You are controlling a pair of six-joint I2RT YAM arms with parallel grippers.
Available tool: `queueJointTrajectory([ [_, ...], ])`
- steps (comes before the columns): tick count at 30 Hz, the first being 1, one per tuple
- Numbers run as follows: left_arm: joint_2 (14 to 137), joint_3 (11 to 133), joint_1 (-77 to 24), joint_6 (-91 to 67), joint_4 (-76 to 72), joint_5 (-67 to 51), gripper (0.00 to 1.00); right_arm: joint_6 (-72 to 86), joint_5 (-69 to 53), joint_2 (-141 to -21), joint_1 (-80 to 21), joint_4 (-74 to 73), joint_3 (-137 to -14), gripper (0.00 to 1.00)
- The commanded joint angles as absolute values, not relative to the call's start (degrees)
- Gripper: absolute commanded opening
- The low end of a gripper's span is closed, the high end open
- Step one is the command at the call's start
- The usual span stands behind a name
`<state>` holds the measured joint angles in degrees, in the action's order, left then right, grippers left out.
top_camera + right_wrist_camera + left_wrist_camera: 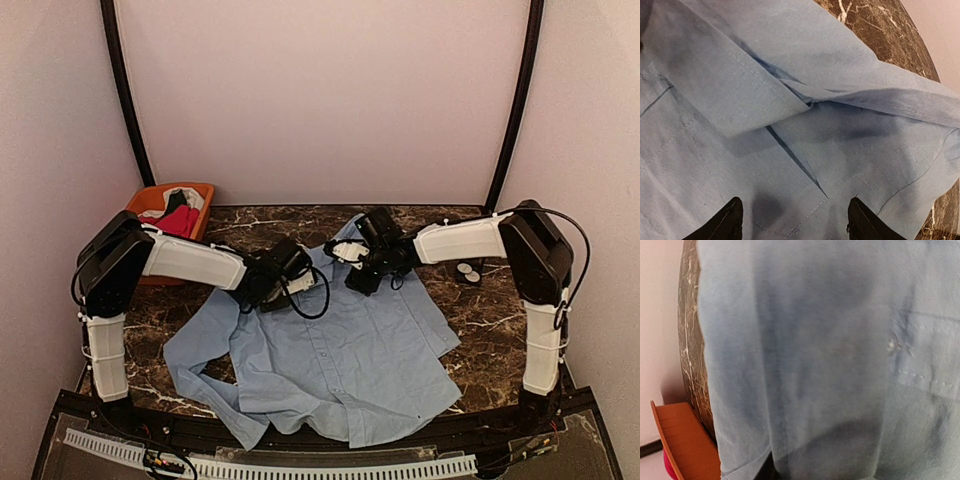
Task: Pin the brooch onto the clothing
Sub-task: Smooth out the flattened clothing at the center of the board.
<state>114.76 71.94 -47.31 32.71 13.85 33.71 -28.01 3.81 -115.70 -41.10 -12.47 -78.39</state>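
Seen from above, the large light blue button-up shirt (340, 350) lies spread across the centre of the dark marble desk (490, 320). The left gripper (283, 283) is at its upper-left shoulder and the right gripper (362, 272) at the collar, upper centre. In the left wrist view the blurred shirt (815, 365) fills the frame, and I cannot tell whether that gripper is clenched. In the right wrist view the right gripper (795, 225) is released, its dark fingertips (730, 222) spread apart over the folded shirt (790, 75).

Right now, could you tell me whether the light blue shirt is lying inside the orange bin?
No, the light blue shirt lies spread on the marble table, outside the orange bin.
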Motion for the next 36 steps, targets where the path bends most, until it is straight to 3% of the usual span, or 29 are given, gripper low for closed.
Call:
queueJointTrajectory([
  [1,111.7,74.7,-45.8,30.4,13.6,30.1,0.17,-29.4,6.4,-118.7,-39.6,-12.2,-80.9,0.69],
  [4,107.7,74.8,-43.0,26.4,13.9,25.9,0.02,-31.3,7.9,-120.3,-39.0,-11.2,-81.0,0.69],
  [9,103.5,74.8,-37.5,17.9,13.0,19.7,0.01,-35.1,8.2,-120.6,-38.3,-7.4,-79.6,0.69],
  [16,106.8,81.6,-29.2,10.9,11.3,26.4,0.01,-38.0,8.4,-120.3,-37.7,-6.5,-79.8,0.69],
  [20,113.2,88.0,-29.0,11.1,12.4,32.4,0.18,-39.1,9.5,-120.0,-37.7,-6.3,-79.5,0.69],
  [21,114.0,88.9,-29.0,10.6,12.8,34.1,0.35,-39.4,9.9,-120.0,-37.6,-6.2,-79.6,0.69],
  [22,115.2,90.1,-29.0,10.3,13.7,34.6,0.46,-39.5,10.1,-120.0,-37.6,-6.2,-79.5,0.69],
  [24,115.5,90.6,-29.0,8.8,14.3,34.9,0.86,-39.7,10.0,-120.2,-37.7,-6.2,-79.5,0.69],
  [26,114.8,90.7,-29.0,7.9,14.9,34.0,0.97,-39.8,10.5,-120.8,-37.5,-6.2,-79.8,0.69],
  [36,100.8,82.5,-30.0,0.6,19.1,21.8,0.99,-38.9,14.3,-126.4,-33.6,-7.3,-83.2,0.69],
])
